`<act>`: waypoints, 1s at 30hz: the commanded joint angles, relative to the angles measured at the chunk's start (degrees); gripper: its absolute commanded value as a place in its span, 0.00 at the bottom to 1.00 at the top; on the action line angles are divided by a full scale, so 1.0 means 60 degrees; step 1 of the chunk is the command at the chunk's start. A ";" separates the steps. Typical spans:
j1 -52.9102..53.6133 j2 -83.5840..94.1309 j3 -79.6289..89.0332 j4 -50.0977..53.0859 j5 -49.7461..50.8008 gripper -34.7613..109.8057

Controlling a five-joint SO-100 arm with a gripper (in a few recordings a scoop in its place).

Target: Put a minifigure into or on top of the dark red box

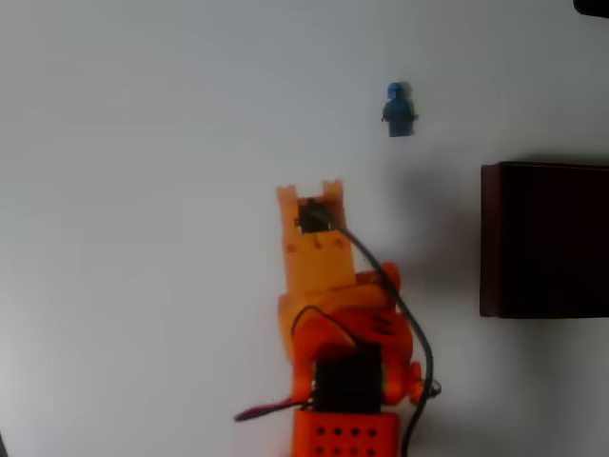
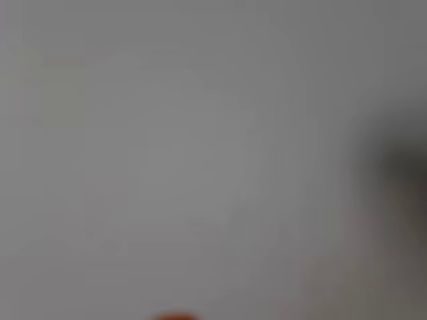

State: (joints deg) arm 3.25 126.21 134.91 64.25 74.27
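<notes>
In the overhead view the orange arm (image 1: 343,333) reached up from the bottom edge of the picture, with the jaws at its upper end. "Jaws" here names the whole grasping part; its tip lay over bare tabletop (image 1: 143,190), and two short orange prongs stood at that end with a small notch between them. From this angle it could not be told whether the jaws were spread or pressed together. Nothing was seen held between them, and they touched neither task item. A black cable (image 1: 395,286) ran from a dark part near the prongs down along the arm's right side. The minifigure (image 1: 399,109), blue head and dark blue-grey body, lay on the tabletop above and to the right of the jaws, well apart from them. The box (image 1: 542,238), dark red on its left wall and near-black across the rest, sat at the right of the picture, below and right of the minifigure and clear of the arm; the right edge cut it off. The figure was outside the box, apart from it. The wrist view was heavily blurred: pale grey surface, a dark smear (image 2: 400,167) at the right that could not be identified, and an orange sliver (image 2: 175,316) at the bottom edge.
</notes>
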 commanded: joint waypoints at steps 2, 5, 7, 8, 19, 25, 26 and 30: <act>0.0557 -0.1816 -0.1685 -0.0176 -0.0132 0.45; 0.0776 -0.2900 -0.2388 -0.0410 -0.0249 0.45; 0.0908 -0.3545 -0.2812 -0.0483 -0.0308 0.45; 0.0952 -0.3823 -0.2988 -0.0527 -0.0308 0.45; 0.1260 -0.6973 -0.5977 -0.0542 -0.0791 0.44; 0.1509 -0.8203 -0.7646 -0.0044 -0.1274 0.44; 0.1538 -0.8394 -0.7896 0.0029 -0.1348 0.44; 0.1582 -0.9360 -0.9185 0.0601 -0.1465 0.44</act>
State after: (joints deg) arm 11.95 71.37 85.87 65.13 65.74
